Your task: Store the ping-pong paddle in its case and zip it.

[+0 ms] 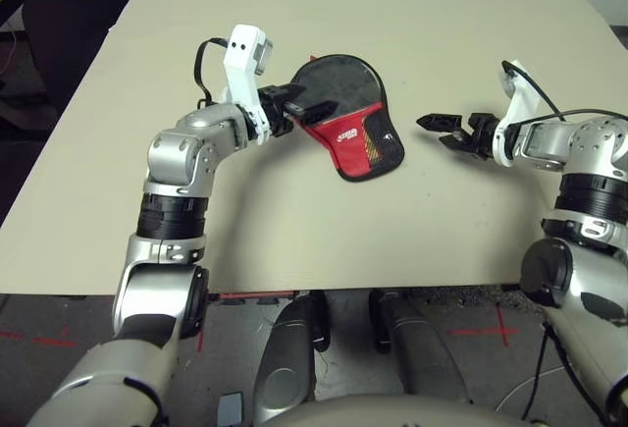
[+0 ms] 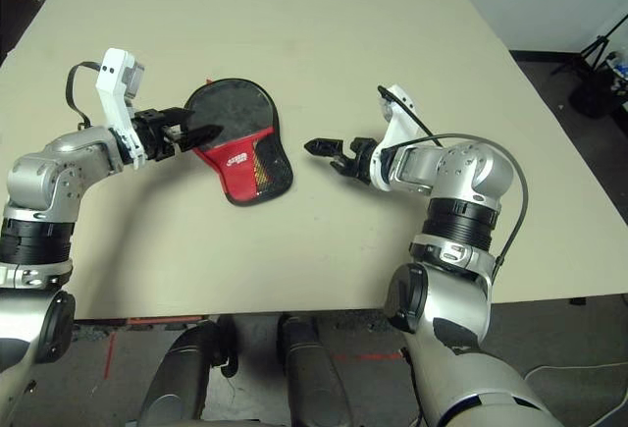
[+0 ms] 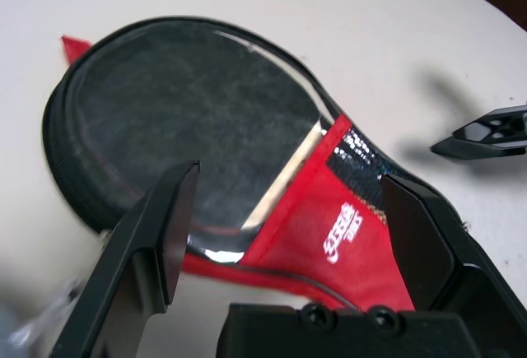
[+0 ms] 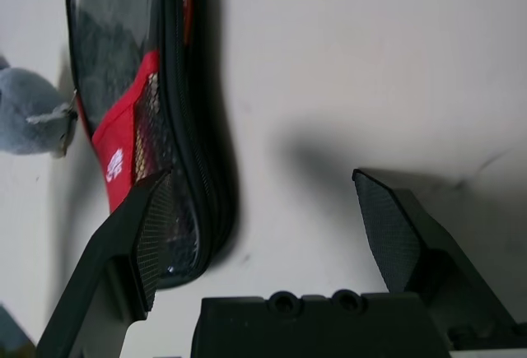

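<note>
The flat black fabric case with its red mesh panel, white logo and clear plastic side lies near the middle of the beige table, and the paddle's dark round face shows through the clear side, so storing looks done. The zipper's state cannot be told; any closing remains. The left gripper hovers over the case's edge, jaws apart and empty. The right gripper moves beside the case, open, holding nothing.

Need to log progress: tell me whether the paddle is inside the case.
Inside: the paddle's black face shows through the case's clear side.
</note>
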Action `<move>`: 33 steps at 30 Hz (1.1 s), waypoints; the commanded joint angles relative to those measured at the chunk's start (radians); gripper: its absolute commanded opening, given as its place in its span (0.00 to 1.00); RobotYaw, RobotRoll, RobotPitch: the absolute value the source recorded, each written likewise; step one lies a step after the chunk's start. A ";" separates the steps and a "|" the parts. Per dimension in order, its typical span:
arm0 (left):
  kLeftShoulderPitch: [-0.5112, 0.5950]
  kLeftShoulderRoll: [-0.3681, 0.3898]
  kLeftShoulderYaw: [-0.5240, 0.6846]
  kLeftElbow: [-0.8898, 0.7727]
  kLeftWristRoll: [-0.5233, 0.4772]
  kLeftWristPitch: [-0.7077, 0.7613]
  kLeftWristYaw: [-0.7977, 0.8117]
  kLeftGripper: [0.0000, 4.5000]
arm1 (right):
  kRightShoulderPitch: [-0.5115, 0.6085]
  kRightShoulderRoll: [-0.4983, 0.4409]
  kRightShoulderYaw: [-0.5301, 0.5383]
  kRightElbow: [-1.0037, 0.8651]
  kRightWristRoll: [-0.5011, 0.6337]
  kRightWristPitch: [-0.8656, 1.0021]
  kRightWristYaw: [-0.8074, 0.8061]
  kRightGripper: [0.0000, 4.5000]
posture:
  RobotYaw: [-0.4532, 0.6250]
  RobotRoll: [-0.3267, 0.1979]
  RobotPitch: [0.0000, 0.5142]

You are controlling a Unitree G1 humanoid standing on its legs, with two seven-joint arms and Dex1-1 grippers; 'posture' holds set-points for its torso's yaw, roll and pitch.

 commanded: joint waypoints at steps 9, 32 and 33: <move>0.016 -0.013 0.005 -0.024 -0.012 0.016 0.025 1.00 | -0.016 0.090 0.139 0.039 0.061 0.083 0.034 1.00 | 0.43 0.62 0.50; 0.038 -0.002 0.030 -0.030 -0.026 0.037 0.050 1.00 | -0.085 0.192 0.128 0.265 -0.028 -0.032 -0.029 0.58 | 0.47 0.62 0.52; 0.037 0.003 0.033 -0.025 -0.025 0.035 0.049 1.00 | -0.086 0.190 0.121 0.268 -0.030 -0.027 -0.038 0.50 | 0.47 0.62 0.52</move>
